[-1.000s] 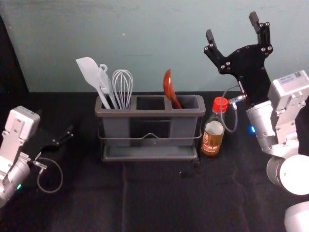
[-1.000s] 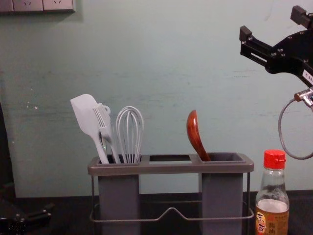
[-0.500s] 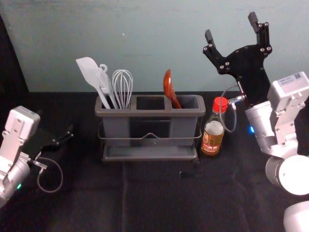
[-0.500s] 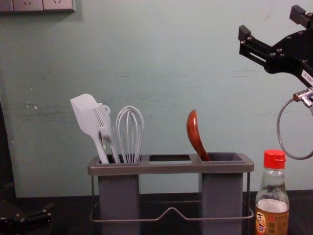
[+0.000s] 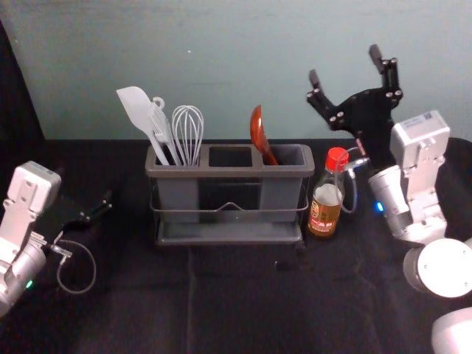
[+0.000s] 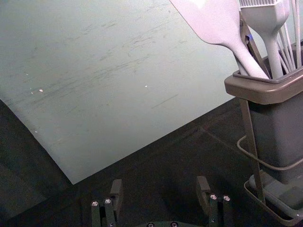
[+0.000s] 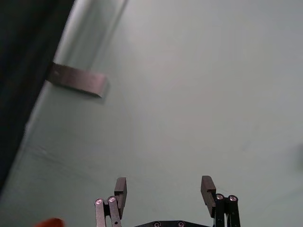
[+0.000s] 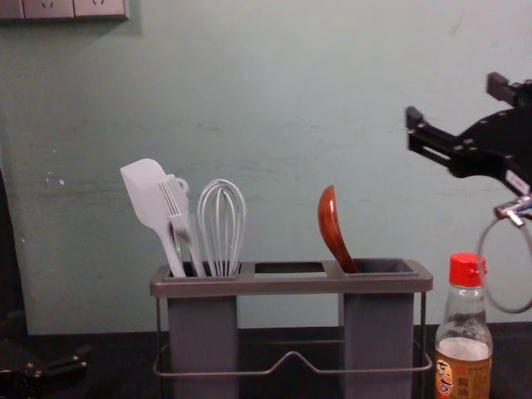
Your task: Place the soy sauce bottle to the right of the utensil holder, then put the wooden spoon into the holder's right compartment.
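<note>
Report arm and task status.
Right gripper open, empty, raised above bottle. Left gripper open, parked. Spoon in right compartment. Bottle right of holder.

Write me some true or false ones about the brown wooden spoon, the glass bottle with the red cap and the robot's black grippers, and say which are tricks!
1. The shiny reddish-brown wooden spoon leans in the right compartment of the grey plastic utensil holder. True.
2. The red-capped glass soy sauce bottle stands to the holder's right. True.
3. The white wire whisk is in the middle compartment. False: the whisk is in the left compartment.
4. The black right gripper is squeezing the bottle. False: the right gripper is open and empty, raised higher than the bottle.
5. The black left gripper, to the holder's left, is open. True.
</note>
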